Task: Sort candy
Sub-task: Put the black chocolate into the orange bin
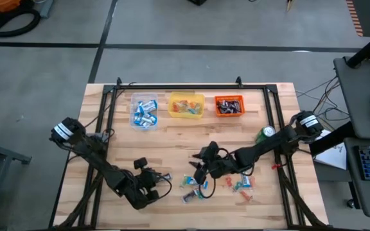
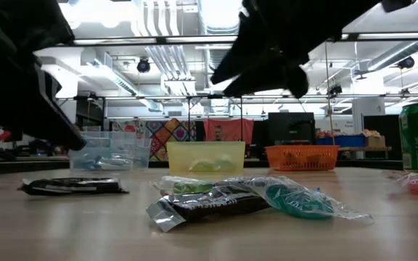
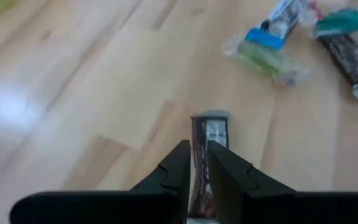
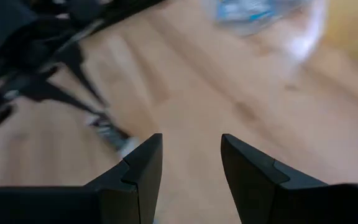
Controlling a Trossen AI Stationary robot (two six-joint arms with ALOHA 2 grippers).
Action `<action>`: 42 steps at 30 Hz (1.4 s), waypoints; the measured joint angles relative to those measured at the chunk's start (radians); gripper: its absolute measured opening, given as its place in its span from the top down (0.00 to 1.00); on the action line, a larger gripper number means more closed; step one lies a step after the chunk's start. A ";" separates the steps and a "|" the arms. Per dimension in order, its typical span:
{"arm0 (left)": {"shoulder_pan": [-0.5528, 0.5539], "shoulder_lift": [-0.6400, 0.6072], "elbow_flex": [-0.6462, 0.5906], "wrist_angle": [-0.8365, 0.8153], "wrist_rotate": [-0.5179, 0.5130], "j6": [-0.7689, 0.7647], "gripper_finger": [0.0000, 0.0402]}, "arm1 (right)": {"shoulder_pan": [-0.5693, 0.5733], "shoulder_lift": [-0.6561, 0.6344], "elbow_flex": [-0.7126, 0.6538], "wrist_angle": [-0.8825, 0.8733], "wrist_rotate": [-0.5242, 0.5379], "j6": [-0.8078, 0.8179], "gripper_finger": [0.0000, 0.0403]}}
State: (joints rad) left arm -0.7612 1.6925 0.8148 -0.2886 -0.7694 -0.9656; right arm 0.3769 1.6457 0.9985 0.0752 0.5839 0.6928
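Low over the near left part of the wooden surface [image 1: 172, 138], the left tool [image 3: 197, 163] is shut just above a dark brown candy bar [image 3: 209, 134], its two fingers close together with the bar's silver end poking out ahead of them. White print runs along the wrapper, too blurred to read. In the left wrist view more loose candy [image 3: 263, 46] lies farther off — a blue-and-green piece, a teal one and a second brown bar whose lettering is equally illegible.

The right tool [image 4: 190, 163] hangs above the middle of the surface with its fingers apart and nothing between them. Just beyond it, toward the near right, the remaining sweets are scattered in a small cluster, none touching the surface's edge.

Along the far side stand three tubs in a row: a clear tub [image 1: 144, 110] holding blue-and-white wrappers, a yellow tub [image 1: 186, 105] with mixed small pieces, and an orange tub [image 1: 229, 106] with dark ones. A green can [image 1: 266, 133] stands near the right edge; in the low view only the white letter "S" shows on it.

Between the tubs and the two arms the boards lie bare — the widest open stretch on the surface. The near left corner is open as well.
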 joint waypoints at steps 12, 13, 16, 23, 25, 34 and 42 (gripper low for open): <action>-0.049 -0.007 -0.021 0.010 0.087 0.175 0.91 | -0.098 0.171 0.040 0.250 -0.302 0.074 0.61; -0.051 -0.007 -0.030 0.012 0.087 0.163 0.91 | -0.103 0.188 0.054 0.245 -0.306 0.079 0.61; -0.053 -0.005 -0.062 0.018 0.086 0.114 0.91 | -0.117 0.228 0.100 0.231 -0.353 0.085 0.61; -0.059 -0.004 -0.146 0.157 0.100 0.092 0.91 | -0.123 0.310 0.257 0.026 -0.380 0.080 0.61; -0.063 0.003 -0.164 0.191 0.098 0.084 0.91 | -0.123 0.338 0.311 -0.042 -0.380 0.071 0.61; -0.073 0.013 -0.199 0.256 0.079 0.062 0.91 | -0.127 0.476 0.517 -0.174 -0.516 0.069 0.61; -0.077 0.016 -0.201 0.257 0.080 0.062 0.91 | -0.136 0.536 0.571 -0.174 -0.543 0.100 0.61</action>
State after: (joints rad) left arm -0.8378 1.7084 0.6141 -0.0318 -0.6895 -0.9035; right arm 0.2413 2.1817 1.5700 -0.0992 0.0405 0.7925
